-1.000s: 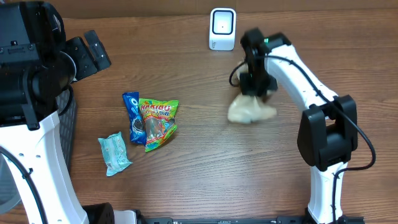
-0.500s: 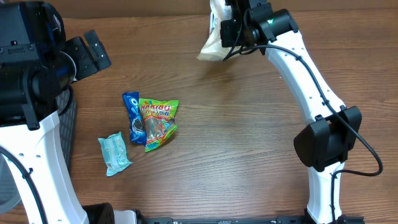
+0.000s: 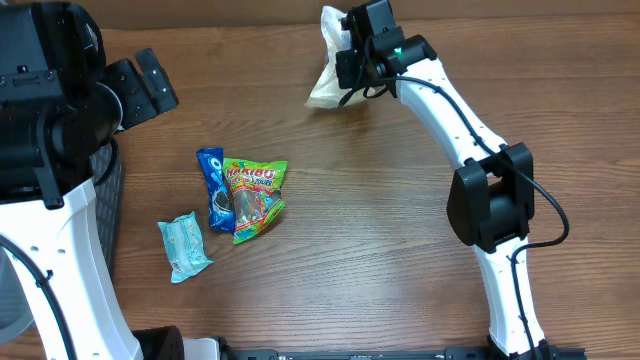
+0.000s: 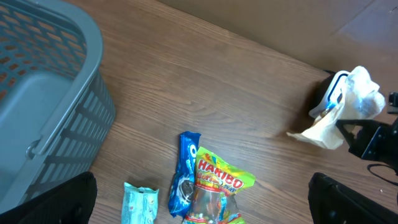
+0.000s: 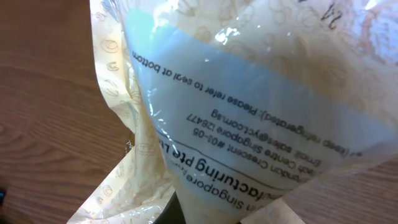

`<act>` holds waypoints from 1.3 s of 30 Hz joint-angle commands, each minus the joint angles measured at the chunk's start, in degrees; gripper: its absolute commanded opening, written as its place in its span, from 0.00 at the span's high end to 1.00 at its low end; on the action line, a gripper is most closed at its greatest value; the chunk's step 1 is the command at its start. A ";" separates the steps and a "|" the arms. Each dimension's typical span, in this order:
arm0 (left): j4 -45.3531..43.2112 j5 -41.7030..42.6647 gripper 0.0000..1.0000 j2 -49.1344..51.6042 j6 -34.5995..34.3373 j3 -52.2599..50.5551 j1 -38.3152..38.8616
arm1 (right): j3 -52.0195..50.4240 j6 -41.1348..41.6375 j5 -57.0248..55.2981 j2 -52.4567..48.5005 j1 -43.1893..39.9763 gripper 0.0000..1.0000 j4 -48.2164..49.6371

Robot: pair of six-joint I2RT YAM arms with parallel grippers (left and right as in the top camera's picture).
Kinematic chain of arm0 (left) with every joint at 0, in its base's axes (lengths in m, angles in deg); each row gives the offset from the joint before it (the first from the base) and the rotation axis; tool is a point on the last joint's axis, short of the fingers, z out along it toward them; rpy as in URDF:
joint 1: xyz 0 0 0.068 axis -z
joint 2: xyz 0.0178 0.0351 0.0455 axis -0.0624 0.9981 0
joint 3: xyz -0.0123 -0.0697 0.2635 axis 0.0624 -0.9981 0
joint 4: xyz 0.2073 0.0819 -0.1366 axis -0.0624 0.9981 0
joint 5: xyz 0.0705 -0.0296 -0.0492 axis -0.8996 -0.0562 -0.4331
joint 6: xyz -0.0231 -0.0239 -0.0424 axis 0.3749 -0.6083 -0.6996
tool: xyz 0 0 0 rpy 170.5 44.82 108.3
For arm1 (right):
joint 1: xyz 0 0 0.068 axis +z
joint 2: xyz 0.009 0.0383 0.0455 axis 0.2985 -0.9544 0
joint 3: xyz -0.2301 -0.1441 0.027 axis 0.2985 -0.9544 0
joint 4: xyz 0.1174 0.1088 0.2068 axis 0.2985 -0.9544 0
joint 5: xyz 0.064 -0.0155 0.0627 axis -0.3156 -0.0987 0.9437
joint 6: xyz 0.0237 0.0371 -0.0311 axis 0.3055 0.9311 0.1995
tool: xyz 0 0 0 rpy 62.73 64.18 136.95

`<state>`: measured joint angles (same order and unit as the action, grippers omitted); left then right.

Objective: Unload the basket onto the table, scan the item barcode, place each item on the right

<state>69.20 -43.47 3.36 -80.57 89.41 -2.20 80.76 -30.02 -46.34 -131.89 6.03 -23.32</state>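
A cream plastic packet [image 3: 326, 82] with a pale blue printed label hangs at the back of the table, with my right gripper [image 3: 352, 58] shut on it. In the right wrist view the packet [image 5: 249, 106] fills the frame, its label text facing the camera, and the gripper [image 5: 186, 214] shows only as a dark patch under it. The white scanner [image 4: 334, 93] peeks out from behind the packet [image 4: 320, 132] in the left wrist view; overhead the packet hides it. My left gripper [image 3: 150, 85] is high at the left, open and holding nothing.
A Haribo bag [image 3: 252, 195], a blue Oreo packet [image 3: 212, 188] and a light blue packet [image 3: 182, 247] lie together left of centre. A grey basket [image 4: 43, 93] stands at the table's left edge.
My right arm has lifted the cream packet from mid-table to the back, in front of the scanner, then shifted it slightly left. The left arm has not moved.
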 commanded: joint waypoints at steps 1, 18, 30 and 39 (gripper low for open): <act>-0.24 -0.50 0.00 -0.11 -0.81 0.13 -0.20 | 0.94 0.26 -1.86 1.31 0.11 0.96 0.66; -0.24 -0.50 0.00 -0.07 -0.81 0.13 -0.20 | 0.96 -3.34 -3.41 1.33 0.74 0.96 -0.52; -0.24 -0.50 0.01 -0.07 -0.81 0.13 -0.20 | 16.17 -10.73 7.98 1.40 3.65 0.96 -30.29; -0.24 -0.50 0.01 -0.07 -0.81 0.13 -0.20 | 24.48 -1.53 9.60 1.99 0.98 0.96 -51.78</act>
<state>69.18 -43.47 3.36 -80.59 89.41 -2.20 103.97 -36.71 -37.71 -131.71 8.98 -75.07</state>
